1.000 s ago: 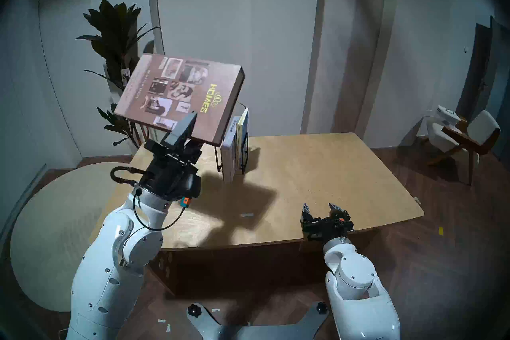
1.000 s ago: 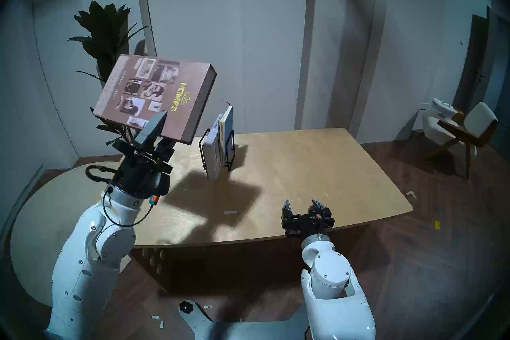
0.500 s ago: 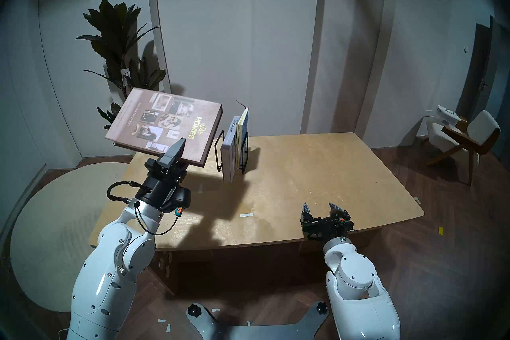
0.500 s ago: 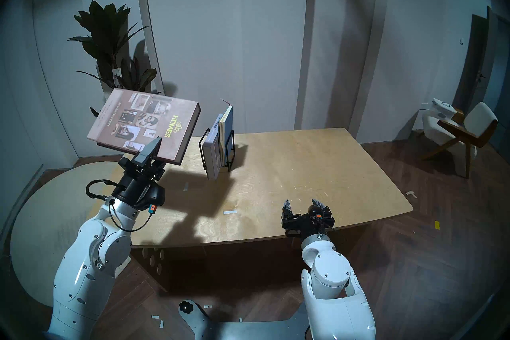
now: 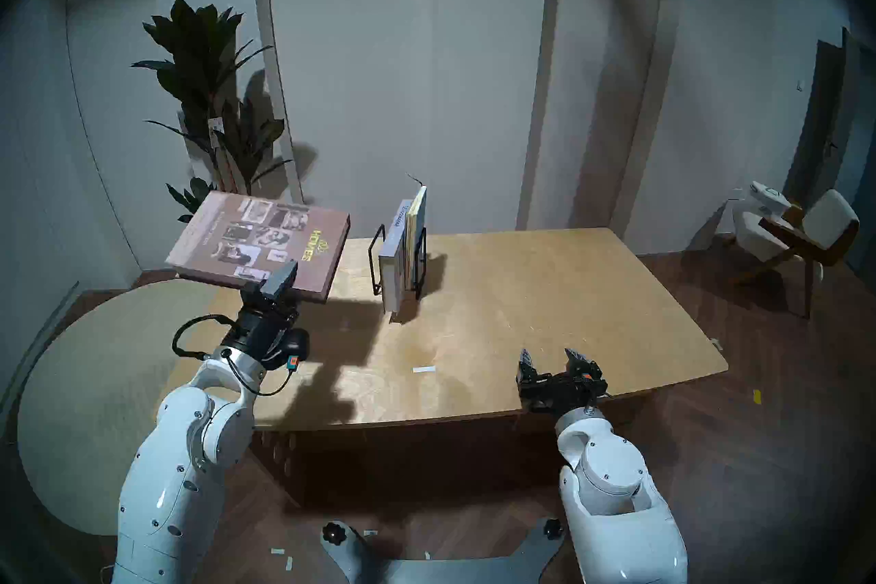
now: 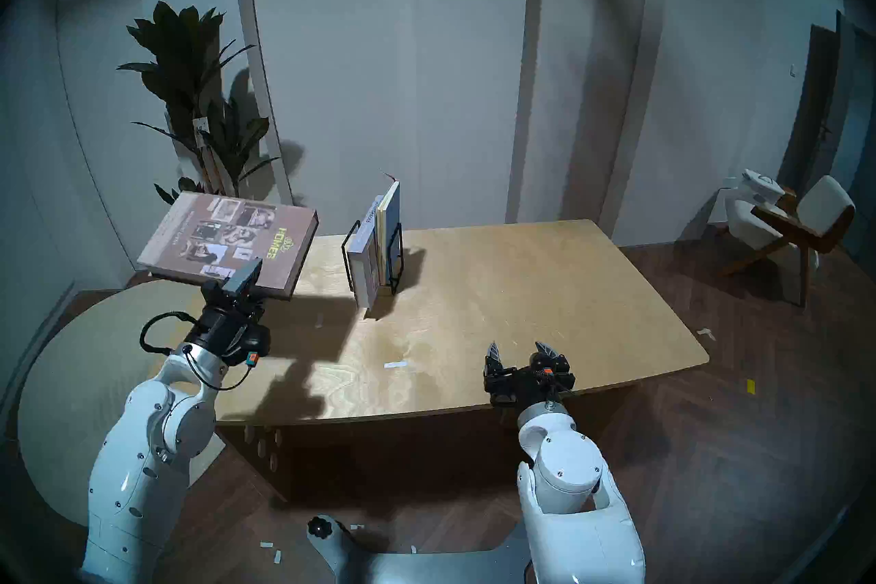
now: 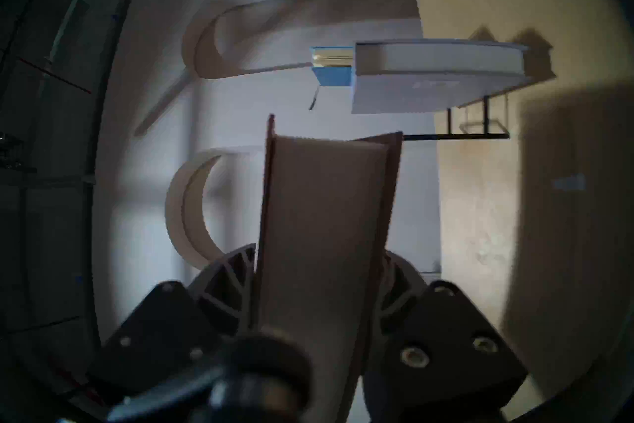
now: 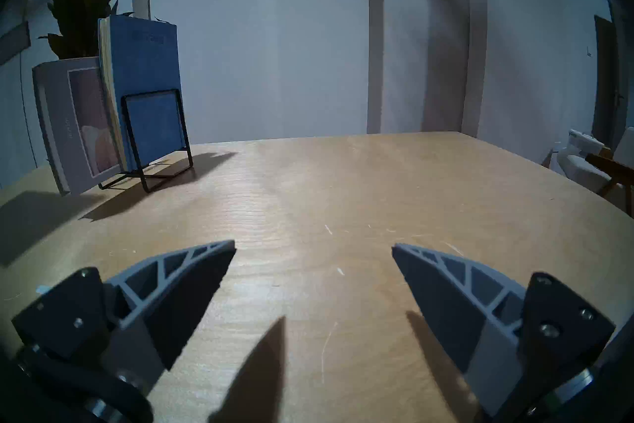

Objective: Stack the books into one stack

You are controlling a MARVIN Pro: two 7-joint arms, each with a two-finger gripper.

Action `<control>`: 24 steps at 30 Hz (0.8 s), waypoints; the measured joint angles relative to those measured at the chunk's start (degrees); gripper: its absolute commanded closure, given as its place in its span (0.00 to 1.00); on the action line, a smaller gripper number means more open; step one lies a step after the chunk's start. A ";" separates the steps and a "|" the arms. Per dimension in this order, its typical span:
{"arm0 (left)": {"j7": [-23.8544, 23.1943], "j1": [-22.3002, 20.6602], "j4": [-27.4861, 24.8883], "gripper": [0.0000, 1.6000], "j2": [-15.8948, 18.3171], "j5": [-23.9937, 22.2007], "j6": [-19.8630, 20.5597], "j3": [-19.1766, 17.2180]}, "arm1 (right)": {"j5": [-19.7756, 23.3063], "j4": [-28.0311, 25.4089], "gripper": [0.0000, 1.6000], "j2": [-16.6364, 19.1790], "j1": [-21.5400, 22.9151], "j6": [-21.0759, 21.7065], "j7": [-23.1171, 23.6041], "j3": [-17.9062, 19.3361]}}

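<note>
Lowered, brown book (image 5: 258,246) clamped in left pincer (image 5: 278,284) overhangs table (image 5: 545,284) edge; right pincer (image 5: 550,361) apart.

Two books (image 5: 402,246) in rack (image 5: 419,258) on table (image 5: 545,298).

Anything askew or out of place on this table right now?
The lavender-grey book sticks out past the front of the black wire rack, overhanging the table. The brown book hangs tilted in the left gripper, gripped at one edge.
</note>
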 measured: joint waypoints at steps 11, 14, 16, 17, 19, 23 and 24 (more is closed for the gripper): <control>-0.58 -0.16 6.07 1.00 -1.37 -0.71 0.08 2.15 | 0.00 -0.03 0.00 0.00 -0.01 0.00 0.01 0.00; -1.68 -0.25 6.10 1.00 -1.24 -1.92 -1.12 2.27 | 0.00 -0.03 0.00 -0.01 -0.01 0.00 0.01 0.00; -3.24 -0.45 6.07 1.00 -0.86 -2.84 -2.25 2.36 | 0.00 -0.03 0.00 -0.01 -0.01 0.00 0.01 0.00; -4.11 -0.58 6.07 1.00 -0.65 -3.33 -2.75 2.37 | 0.00 -0.03 0.00 -0.01 -0.01 0.00 0.01 0.00; -7.23 -1.38 6.59 1.00 0.09 -4.72 -4.15 2.36 | 0.00 -0.03 0.00 -0.01 -0.01 0.00 0.01 0.00; -11.73 -3.20 9.08 1.00 1.28 -6.49 -5.70 2.30 | 0.00 -0.02 0.00 -0.01 -0.01 0.00 0.01 0.01; -13.04 -3.73 9.85 1.00 1.66 -6.75 -6.07 2.31 | 0.00 -0.01 0.00 -0.01 -0.01 0.00 0.01 0.01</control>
